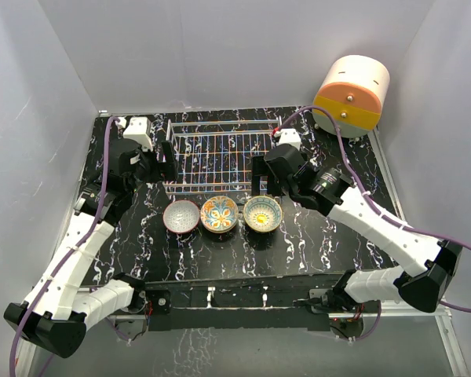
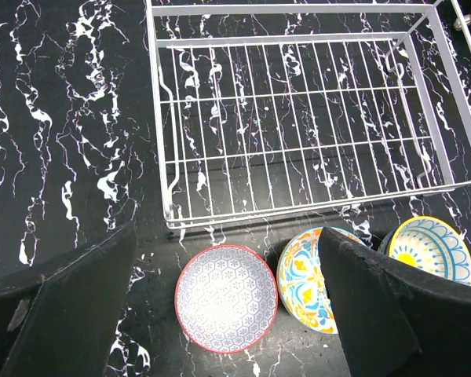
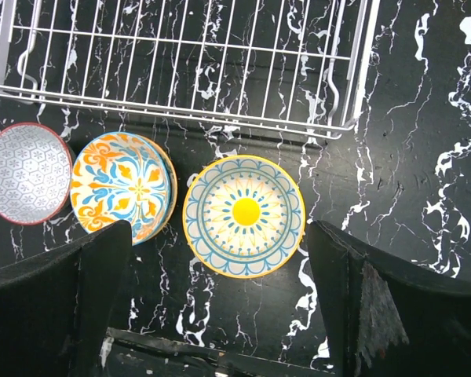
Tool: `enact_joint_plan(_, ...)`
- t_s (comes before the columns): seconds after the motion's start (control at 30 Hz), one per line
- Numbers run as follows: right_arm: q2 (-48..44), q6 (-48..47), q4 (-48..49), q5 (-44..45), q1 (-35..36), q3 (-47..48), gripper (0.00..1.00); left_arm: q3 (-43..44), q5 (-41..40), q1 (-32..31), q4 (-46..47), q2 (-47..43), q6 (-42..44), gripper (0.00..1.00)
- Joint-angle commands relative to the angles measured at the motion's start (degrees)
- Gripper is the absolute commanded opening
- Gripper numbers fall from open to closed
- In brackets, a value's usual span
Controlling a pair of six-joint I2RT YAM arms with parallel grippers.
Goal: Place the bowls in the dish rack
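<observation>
Three bowls sit in a row on the black marble table, just in front of the dish rack (image 1: 212, 151). From left to right they are a grey one with a red rim (image 1: 181, 216), an orange-and-blue floral one (image 1: 219, 214) and a yellow-cream one (image 1: 262, 214). The white wire rack (image 2: 161, 157) holds nothing. My left gripper (image 1: 161, 161) hovers open by the rack's left end, above the grey bowl (image 2: 226, 297). My right gripper (image 1: 263, 177) hovers open by the rack's right front corner, above the yellow bowl (image 3: 245, 216). Neither gripper holds or touches anything.
A round cream-and-orange drum-shaped cabinet (image 1: 352, 94) stands at the back right corner. White walls enclose the table on three sides. Purple cables run along both arms. The floral bowl (image 3: 122, 188) nearly touches the grey one (image 3: 25, 173).
</observation>
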Motion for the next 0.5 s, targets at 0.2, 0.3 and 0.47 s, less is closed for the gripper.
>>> enact_joint_plan(0.2, -3.63, -11.74, 3.58, -7.0, 0.23, 1.62, 0.98, 0.2, -1.34, -0.28, -0.81, -1.6, 0.68, 0.97)
enact_joint_plan(0.3, -6.59, -13.91, 5.61, -10.43, 0.19, -0.36, 0.98, 0.21, -1.89, -0.28, -1.0, -1.73, 1.03, 0.97)
enact_joint_plan(0.47, -11.06, -14.12, 8.21, -13.13, 0.24, -4.74, 0.98, -0.85, -2.44, -0.28, -0.54, -1.81, 1.11, 0.97)
